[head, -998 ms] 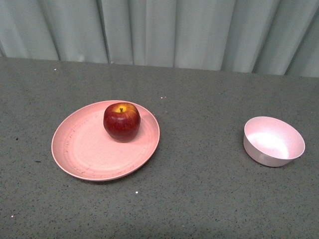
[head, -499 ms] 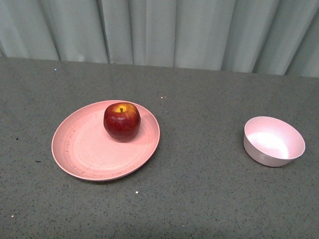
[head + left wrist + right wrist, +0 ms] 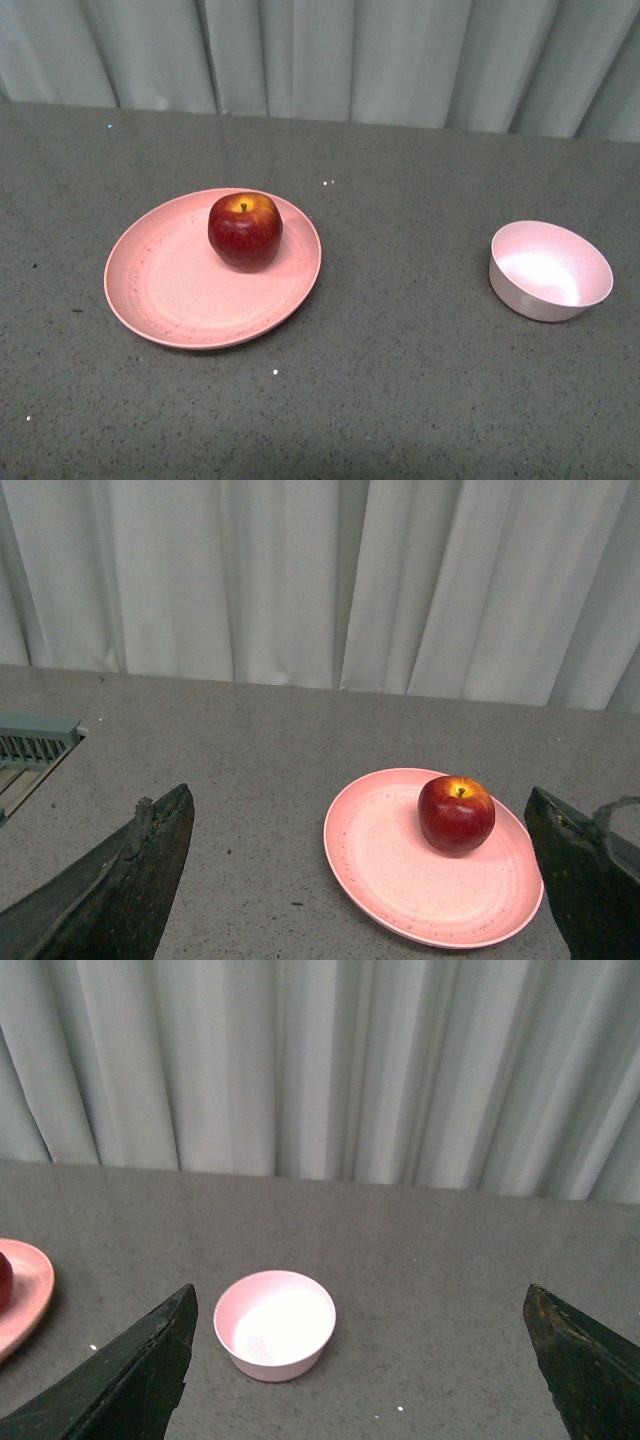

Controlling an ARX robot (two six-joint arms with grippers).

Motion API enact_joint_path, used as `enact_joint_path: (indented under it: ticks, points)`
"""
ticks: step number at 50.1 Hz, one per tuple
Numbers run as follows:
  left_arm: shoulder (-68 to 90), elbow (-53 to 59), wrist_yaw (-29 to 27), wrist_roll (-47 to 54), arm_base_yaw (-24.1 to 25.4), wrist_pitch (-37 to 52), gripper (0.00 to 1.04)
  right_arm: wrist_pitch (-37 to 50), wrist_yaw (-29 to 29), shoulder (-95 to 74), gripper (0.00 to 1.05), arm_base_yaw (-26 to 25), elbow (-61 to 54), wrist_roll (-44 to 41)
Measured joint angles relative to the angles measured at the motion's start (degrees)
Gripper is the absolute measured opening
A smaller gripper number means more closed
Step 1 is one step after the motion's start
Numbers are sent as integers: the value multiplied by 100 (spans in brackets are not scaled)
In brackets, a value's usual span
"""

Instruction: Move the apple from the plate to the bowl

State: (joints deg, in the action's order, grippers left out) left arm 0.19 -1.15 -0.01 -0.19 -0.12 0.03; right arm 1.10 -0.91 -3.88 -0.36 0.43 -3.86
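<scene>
Left wrist view: the left gripper (image 3: 358, 805), jaws spread wide and empty, faces the apple (image 3: 456, 813) sitting on the plate's (image 3: 400, 880) far half, so it looks the nearer arm, while the right gripper (image 3: 358, 1300), equally spread, faces the bowl (image 3: 275, 1322) well apart from the plate.
</scene>
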Motion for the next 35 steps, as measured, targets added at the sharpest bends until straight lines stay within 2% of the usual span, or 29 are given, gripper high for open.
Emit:
enact_joint_path:
  ticks: [5,10,17,24,35]
  points:
    - [0,0,0,0,0,0,98,769,144,-1040,95,-195,85,-81]
    - [0,0,0,0,0,0,98,1941,249,-2636,95,-407,387,-83]
    - [0,0,0,-2,0,0,98,3268,452,-5130,95,-431,1021,-138]
    - [0,0,0,0,0,0,98,3453,457,-7023,95,-369,1786,-260]
    - [0,0,0,0,0,0,98,3307,396,-8249,95,-173,2551,-525]
